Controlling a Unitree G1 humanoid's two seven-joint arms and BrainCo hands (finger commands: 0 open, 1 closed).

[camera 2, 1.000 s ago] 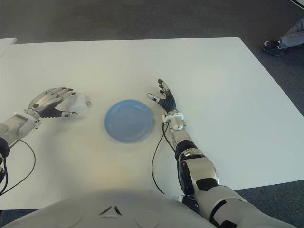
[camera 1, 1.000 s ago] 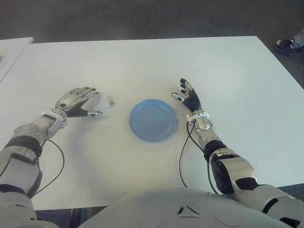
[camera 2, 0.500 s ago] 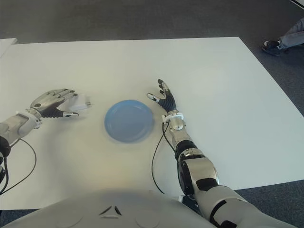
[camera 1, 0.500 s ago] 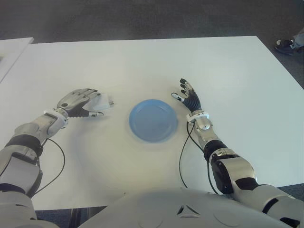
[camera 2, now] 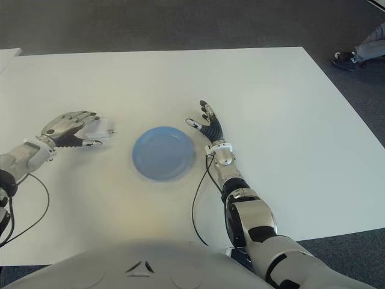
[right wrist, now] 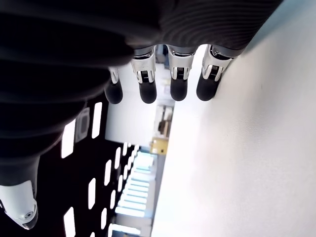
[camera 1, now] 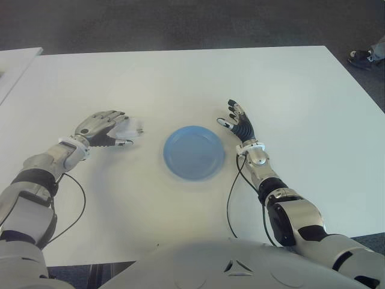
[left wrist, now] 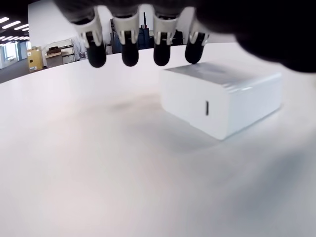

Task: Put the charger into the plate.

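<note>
creeping my left hand (camera 1: 99, 128) up over the charger (left wrist: 223, 102) this past second, i see it has slid slightly toward 3 o'clock, so the grasp is close but not made. fingers (left wrist: 129, 47) arch loosely above it, holding nothing. charger sits on the table (camera 1: 180, 78), at 9 o'clock of the plate (camera 1: 194, 152). right hand (camera 1: 239, 124) shows spread at the plate's 3 o'clock.
</note>
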